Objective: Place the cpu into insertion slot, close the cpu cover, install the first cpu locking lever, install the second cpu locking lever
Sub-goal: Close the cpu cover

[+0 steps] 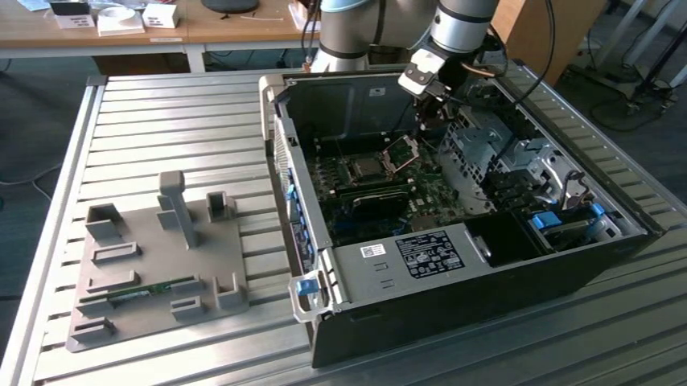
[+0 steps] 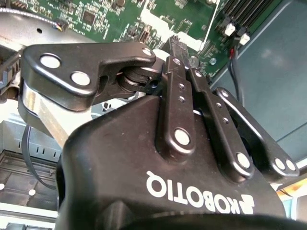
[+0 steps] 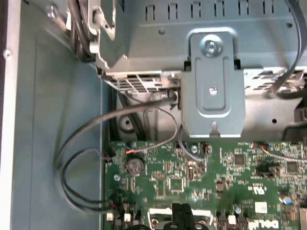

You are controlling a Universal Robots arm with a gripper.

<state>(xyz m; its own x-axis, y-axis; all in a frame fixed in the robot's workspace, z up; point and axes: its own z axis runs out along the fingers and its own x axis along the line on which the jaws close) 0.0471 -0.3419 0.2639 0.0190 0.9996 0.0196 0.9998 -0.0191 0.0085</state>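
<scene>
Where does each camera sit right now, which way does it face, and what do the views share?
Exterior view: off the arm, high over the slatted table, looking down into the open computer case; shows the arm and gripper close to the raised cpu cover.
Second wrist view: behind the gripper, looking along it to the motherboard; gripper body looms in front.
First wrist view: faces the motherboard and a grey bracket; the jaws, together, poke in.
Shared: all three show gripper and motherboard.
</scene>
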